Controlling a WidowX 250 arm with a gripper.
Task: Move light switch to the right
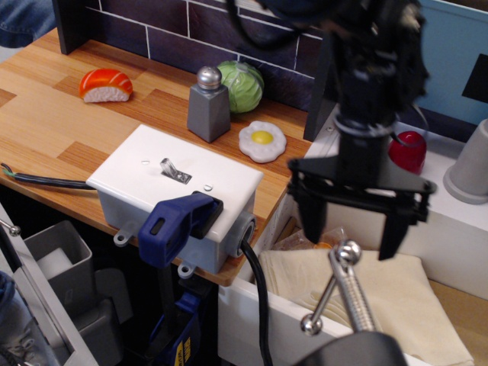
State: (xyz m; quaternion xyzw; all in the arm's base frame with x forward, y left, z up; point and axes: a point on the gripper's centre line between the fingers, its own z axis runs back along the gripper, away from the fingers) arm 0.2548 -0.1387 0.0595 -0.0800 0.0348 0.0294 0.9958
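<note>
The light switch (169,167) is a small silver toggle lever on a metal plate, set in the top of a white plastic box (183,194) at the counter's front edge. The lever leans to the left. My gripper (352,229) hangs to the right of the box, over the white drawer, well apart from the switch. Its two black fingers point down, spread wide, with nothing between them.
A blue clamp (177,221) grips the box's front edge. A grey salt shaker (208,105), green cabbage (240,85), toy fried egg (263,141) and salmon sushi (106,85) sit on the wooden counter. A red object (408,150) and ball-ended metal rod are at the right.
</note>
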